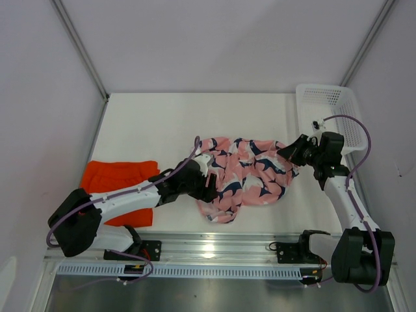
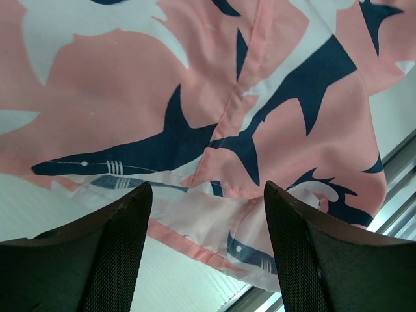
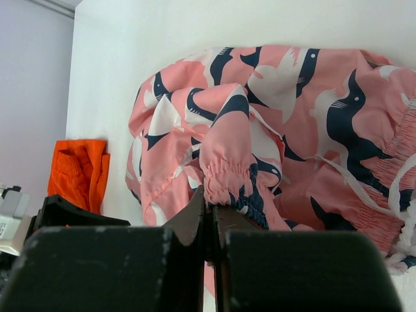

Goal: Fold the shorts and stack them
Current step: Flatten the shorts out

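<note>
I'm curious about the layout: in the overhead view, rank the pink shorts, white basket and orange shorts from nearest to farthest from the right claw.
1. pink shorts: pinched in the right gripper itself, spreading to its left.
2. white basket: just behind it, at the back right.
3. orange shorts: far over on the left side.

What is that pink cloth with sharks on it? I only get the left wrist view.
Observer: It's a pair of pink shorts, bunched up mid-table. The right tool is shut on their elastic waistband.
Operator: Is there a second pair anywhere?
Observer: Yes, orange shorts lie off to the left, apart from the pink pair.
Operator: Anything else out there?
Observer: A white basket sits at the far right corner, just behind the right tool.
</note>
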